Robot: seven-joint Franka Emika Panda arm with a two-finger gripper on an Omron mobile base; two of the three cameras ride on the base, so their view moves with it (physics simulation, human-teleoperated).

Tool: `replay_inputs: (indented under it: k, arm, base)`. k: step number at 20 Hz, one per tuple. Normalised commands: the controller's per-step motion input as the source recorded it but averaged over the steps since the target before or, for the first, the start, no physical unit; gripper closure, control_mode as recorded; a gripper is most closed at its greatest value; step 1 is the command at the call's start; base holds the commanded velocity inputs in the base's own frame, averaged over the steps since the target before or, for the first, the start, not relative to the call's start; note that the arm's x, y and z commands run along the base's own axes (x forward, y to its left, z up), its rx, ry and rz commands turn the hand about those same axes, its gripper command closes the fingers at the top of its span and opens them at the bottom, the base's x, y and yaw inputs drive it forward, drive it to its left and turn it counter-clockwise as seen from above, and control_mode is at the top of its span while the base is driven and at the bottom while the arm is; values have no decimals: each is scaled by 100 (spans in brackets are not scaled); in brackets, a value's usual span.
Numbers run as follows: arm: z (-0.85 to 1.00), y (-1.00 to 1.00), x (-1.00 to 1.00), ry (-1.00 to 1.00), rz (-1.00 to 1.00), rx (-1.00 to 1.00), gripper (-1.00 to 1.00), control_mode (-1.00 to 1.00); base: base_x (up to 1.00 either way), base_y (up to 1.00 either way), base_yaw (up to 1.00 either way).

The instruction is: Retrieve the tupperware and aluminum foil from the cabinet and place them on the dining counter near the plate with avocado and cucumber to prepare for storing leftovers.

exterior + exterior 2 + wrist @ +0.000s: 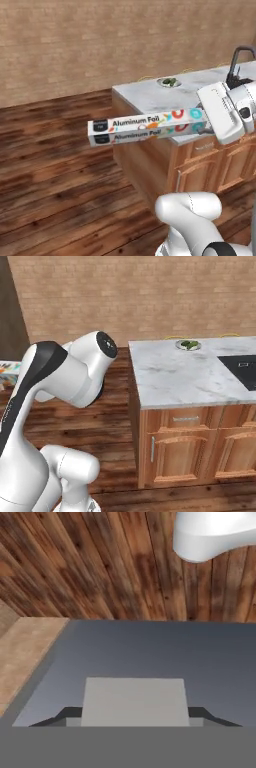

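Observation:
The aluminum foil (147,126) is a long white-grey carton held level in the air over the wooden floor, left of the dining counter (150,97). My gripper (203,129) is shut on its right end, the one with the red and teal marks. That same end shows at the left edge of the right base view as aluminum foil (7,372). In the hand view the carton (134,701) sits close between the dark fingertips (62,716). The plate (169,82) with green pieces rests at the counter's far edge, also seen as plate (188,345). The tupperware and the cabinet are out of view.
A dark inset sink (240,368) and a black faucet (239,60) lie on the counter's right part. Brown panelled doors (180,456) form the counter's base. A tan brick wall (150,296) stands behind. Wooden floor (55,165) stretches to the left.

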Motion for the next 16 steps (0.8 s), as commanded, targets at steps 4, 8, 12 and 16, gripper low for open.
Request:
replay_inputs:
  k: [4,8,12,16]
  arm:
    - [0,0,0,0,0,0,100,100]
    - [0,0,0,0,0,0,100,100]
    - [0,0,0,0,0,0,100,100]
    - [0,0,0,0,0,0,100,100]
  base:
    - [62,100,-53]
    - [77,98,-54]
    - [81,97,-54]
    - [78,100,-54]
